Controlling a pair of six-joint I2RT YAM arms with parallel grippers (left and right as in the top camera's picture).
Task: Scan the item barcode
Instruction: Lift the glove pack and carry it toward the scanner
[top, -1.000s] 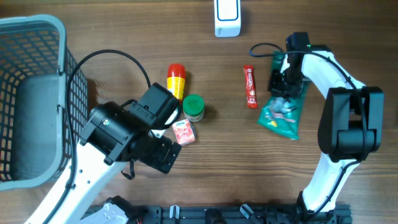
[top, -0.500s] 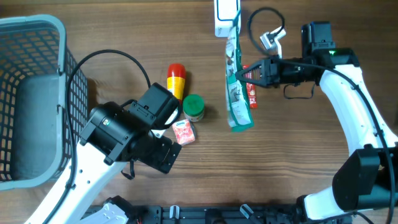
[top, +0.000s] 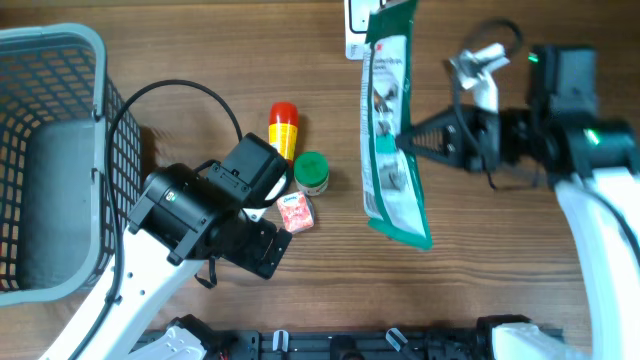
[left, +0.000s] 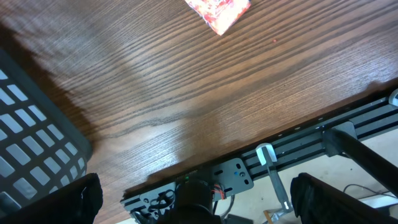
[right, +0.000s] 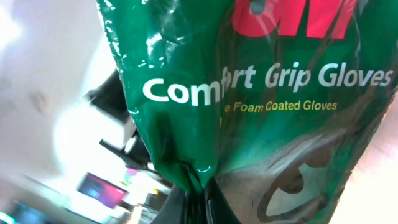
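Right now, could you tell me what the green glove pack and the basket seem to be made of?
Glove pack: thin glossy plastic film, going by its creases and glare. Basket: probably moulded plastic, matte grey, with an open lattice wall.

Wood-grain surface (left: 186, 81), red-and-white packet (left: 217, 9) at top edge, grey basket mesh (left: 31, 155) lower left, black rail (left: 323, 127) lower right, left end effector (left: 202, 200) with dark fingers (left: 323, 196) wide apart in lower corners.

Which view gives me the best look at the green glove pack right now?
Overhead: the whole glove pack shows, held by the right gripper. Right wrist shows only a close-up of its printed face; left wrist misses it.
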